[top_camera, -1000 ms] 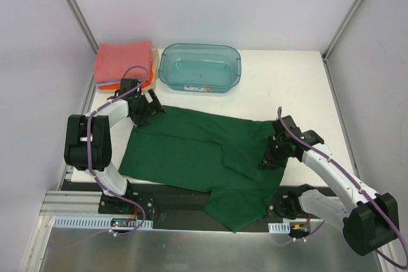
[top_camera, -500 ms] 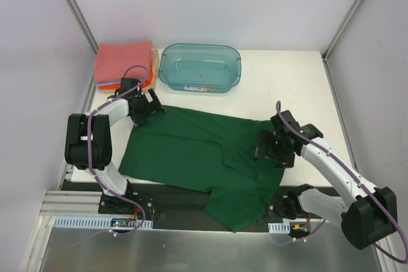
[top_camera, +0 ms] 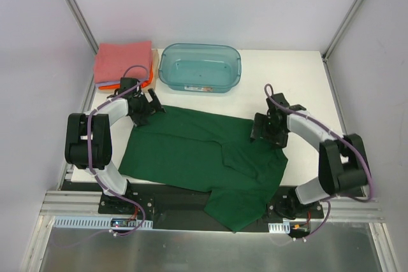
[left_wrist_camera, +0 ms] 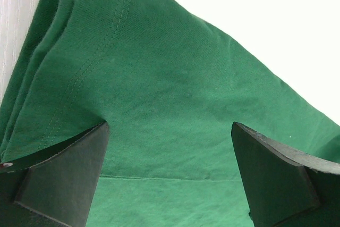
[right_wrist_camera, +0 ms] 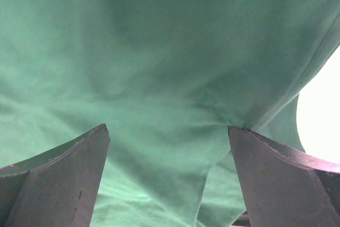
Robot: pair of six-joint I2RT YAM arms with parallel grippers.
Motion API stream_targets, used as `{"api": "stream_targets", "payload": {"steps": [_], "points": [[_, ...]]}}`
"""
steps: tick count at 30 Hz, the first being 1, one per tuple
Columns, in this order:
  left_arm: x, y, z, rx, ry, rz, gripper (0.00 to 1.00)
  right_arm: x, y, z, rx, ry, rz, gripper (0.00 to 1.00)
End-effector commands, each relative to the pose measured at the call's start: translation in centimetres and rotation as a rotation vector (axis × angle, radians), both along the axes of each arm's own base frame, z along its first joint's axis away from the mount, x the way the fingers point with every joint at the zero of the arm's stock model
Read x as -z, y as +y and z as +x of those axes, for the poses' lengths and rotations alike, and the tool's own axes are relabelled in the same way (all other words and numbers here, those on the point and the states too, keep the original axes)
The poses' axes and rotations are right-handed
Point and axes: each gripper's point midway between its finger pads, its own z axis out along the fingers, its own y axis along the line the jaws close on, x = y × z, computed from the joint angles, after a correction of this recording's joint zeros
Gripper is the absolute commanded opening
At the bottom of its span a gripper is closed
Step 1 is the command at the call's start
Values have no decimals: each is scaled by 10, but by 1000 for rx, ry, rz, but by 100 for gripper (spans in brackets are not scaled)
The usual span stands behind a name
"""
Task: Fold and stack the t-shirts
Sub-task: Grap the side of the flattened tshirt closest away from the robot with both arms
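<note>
A dark green t-shirt (top_camera: 191, 151) lies spread across the table, and a flap of it (top_camera: 237, 208) hangs over the near edge. My left gripper (top_camera: 145, 109) stands open over the shirt's far left corner, with green cloth (left_wrist_camera: 159, 67) lying flat between its fingers (left_wrist_camera: 58, 179). My right gripper (top_camera: 268, 130) is open at the shirt's far right edge, wrinkled green cloth (right_wrist_camera: 159, 51) lying under its jaws. Neither gripper holds anything. Folded t-shirts (top_camera: 123, 62) are stacked at the back left, salmon-pink on top, with lavender (top_camera: 106, 85) and orange (top_camera: 148, 82) edges below.
A translucent teal bin (top_camera: 199, 67) stands at the back middle, close to the folded stack. Bare white table (top_camera: 306, 87) shows to the right of the bin. Grey walls close in both sides, and a metal rail (top_camera: 191, 221) runs along the front.
My right gripper has opened and let go of the shirt's right side, then moved back toward the far right edge. The cloth there now lies flatter. The left arm has not moved.
</note>
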Motion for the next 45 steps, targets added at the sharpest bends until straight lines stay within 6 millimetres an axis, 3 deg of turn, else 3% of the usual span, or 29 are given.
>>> {"api": "stream_targets", "payload": {"steps": [1,5,13,14,16,19,23,27,30,32,37,41,45], "points": [[11,8,-7,-2,57,31,99,8,-11,49,19,-31,31,96],[13,11,-5,-14,69,6,99,29,-24,81,46,23,48,96],[21,3,8,-14,103,-49,99,30,-48,147,51,4,54,96],[22,1,7,-12,108,-59,99,31,-50,154,50,-1,60,99],[20,-3,9,-8,106,-77,99,30,-48,168,32,-16,99,96],[12,0,11,-17,84,-67,99,20,-51,185,-8,-64,84,96],[-7,2,8,-28,38,-58,99,-9,-53,196,-31,-130,68,96],[-37,9,0,-44,-36,-20,99,-42,-57,184,-17,-192,37,96],[-58,13,-17,-71,-79,3,99,-64,-70,167,48,-250,-25,96],[-58,17,-38,-108,-59,14,99,-72,-74,151,124,-282,-26,96],[-39,18,-108,-170,30,8,99,-73,-81,103,257,-353,-13,96],[-23,16,-164,-216,117,-1,99,-68,-69,77,244,-406,68,96],[-23,18,-202,-262,146,29,99,-63,-67,59,208,-383,69,96]]}}
